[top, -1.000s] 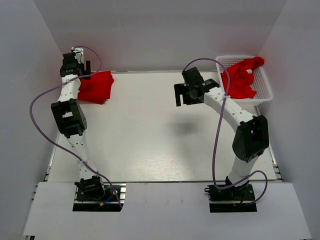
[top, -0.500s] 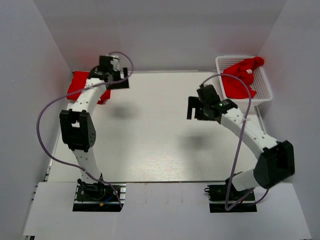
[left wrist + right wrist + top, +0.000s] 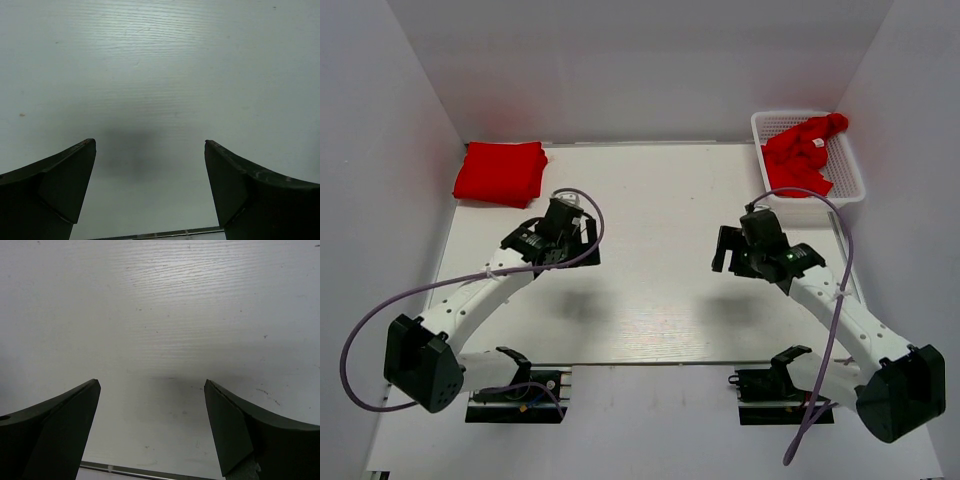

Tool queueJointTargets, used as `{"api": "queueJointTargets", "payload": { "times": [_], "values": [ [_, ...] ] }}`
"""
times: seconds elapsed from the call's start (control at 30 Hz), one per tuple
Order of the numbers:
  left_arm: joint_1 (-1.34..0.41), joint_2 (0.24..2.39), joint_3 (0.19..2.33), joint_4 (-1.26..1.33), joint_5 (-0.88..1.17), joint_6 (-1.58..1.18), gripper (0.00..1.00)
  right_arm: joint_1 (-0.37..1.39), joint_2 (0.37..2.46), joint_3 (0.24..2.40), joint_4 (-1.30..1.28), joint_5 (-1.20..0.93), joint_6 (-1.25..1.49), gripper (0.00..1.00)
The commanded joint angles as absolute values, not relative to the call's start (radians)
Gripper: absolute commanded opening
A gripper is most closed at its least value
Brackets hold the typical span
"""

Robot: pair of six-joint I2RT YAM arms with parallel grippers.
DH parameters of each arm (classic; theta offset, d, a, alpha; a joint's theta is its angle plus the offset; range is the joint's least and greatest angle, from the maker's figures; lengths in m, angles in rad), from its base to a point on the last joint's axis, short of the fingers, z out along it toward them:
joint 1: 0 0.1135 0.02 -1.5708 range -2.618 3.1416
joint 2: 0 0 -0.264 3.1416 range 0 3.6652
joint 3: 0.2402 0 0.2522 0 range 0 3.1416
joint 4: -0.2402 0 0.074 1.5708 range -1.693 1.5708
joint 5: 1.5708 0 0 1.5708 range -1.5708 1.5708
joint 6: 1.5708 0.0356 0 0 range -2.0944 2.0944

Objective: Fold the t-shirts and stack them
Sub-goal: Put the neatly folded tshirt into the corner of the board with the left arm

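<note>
Left arm (image 3: 480, 288) and right arm (image 3: 840, 308) hover, jaws wide.

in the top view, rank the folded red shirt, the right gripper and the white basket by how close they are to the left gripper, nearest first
From the left gripper:
1. folded red shirt, in the far left corner of the table.
2. right gripper, across the table on the right.
3. white basket, in the far right corner.
</note>
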State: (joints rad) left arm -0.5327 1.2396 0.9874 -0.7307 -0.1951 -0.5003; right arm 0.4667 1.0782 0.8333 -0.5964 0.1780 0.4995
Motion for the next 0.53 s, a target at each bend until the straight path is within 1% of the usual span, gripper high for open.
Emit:
{"api": "queueJointTargets", "payload": {
  "times": [0.0,0.17,0.33,0.5],
  "values": [
    [-0.552,1.207,0.994,-0.792,-0.314,-0.572,1.00,0.466,1.026,0.810,-0.525,0.137,0.512,0.90],
    [-0.563,1.161,1.003,-0.776,-0.324,-0.563,1.00,0.468,1.017,0.811,-0.508,0.132,0.518,0.90],
    [-0.572,1.161,1.014,-0.776,-0.324,-0.554,1.00,0.468,1.031,0.822,-0.508,0.158,0.541,0.90],
    [-0.572,1.161,1.014,-0.788,-0.324,-0.545,1.00,0.468,1.025,0.815,-0.489,0.140,0.514,0.90]
  ]
}}
